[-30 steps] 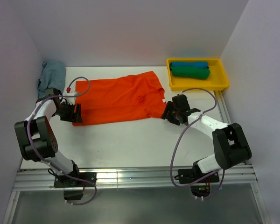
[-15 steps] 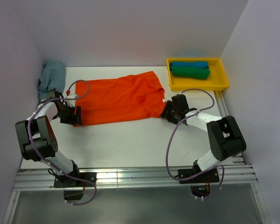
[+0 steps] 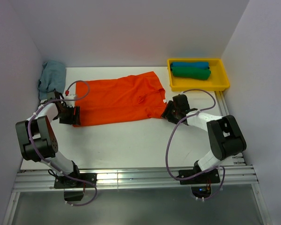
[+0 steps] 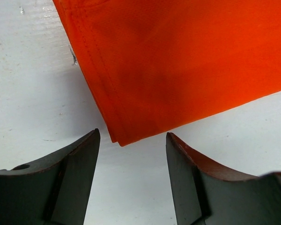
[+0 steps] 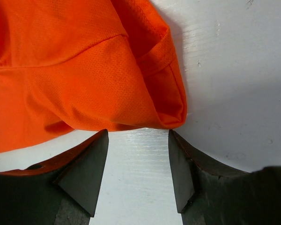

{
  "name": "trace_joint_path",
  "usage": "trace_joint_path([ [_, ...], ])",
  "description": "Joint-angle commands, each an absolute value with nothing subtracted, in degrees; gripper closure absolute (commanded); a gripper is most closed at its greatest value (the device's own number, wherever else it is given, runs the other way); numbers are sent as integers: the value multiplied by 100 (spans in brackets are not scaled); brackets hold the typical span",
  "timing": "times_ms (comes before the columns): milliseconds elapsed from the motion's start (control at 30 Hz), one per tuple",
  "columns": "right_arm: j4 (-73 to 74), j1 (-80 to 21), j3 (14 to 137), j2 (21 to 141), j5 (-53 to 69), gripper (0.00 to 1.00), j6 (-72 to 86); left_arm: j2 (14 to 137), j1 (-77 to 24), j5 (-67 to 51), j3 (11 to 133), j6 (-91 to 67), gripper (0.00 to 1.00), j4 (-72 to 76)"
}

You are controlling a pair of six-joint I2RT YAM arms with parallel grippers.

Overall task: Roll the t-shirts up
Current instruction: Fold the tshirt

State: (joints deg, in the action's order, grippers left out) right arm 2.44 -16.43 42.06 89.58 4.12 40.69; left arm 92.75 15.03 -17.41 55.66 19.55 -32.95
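**Desk:** How many shirts do you have in view?

**Operator:** I count four. One orange t-shirt (image 3: 119,101) lies spread flat across the middle of the white table (image 3: 131,140). One grey-blue shirt (image 3: 51,77) sits bunched in the far left corner. Two more are rolled, one blue shirt (image 3: 190,64) and one green shirt (image 3: 191,73), side by side in the single yellow tray (image 3: 222,85) at the far right.

**Desk:** And your two grippers?

**Operator:** Both are low at the orange shirt's near edge, one at each end. My left gripper (image 4: 132,137) is spread wide with nothing in it, the hemmed corner just beyond its tips. My right gripper (image 5: 138,133) is likewise parted and empty, a folded corner of cloth just ahead of its tips.
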Motion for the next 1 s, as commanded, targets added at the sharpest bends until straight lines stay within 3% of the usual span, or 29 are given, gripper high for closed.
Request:
trace_joint_path([
  [0,167,-1591,4377,9088,299,39,4113,9360,1512,-1679,5511,1846,37,-3094],
  [267,369,-1582,4412,9009,9,46,4078,9492,1512,-1565,5476,1811,60,-2989],
  [467,448,-1591,4517,9097,-254,54,4061,9562,1512,-1512,5475,1819,82,-2953],
  [567,501,-1582,4561,9114,-369,63,4025,9580,1520,-1486,5493,1819,100,-2953],
  [733,562,-1582,4614,9097,-457,80,3973,9554,1512,-1468,5511,1837,100,-2944],
  [967,834,-1582,4649,8965,-738,88,3859,9483,1512,-1450,5528,1907,100,-3014],
])
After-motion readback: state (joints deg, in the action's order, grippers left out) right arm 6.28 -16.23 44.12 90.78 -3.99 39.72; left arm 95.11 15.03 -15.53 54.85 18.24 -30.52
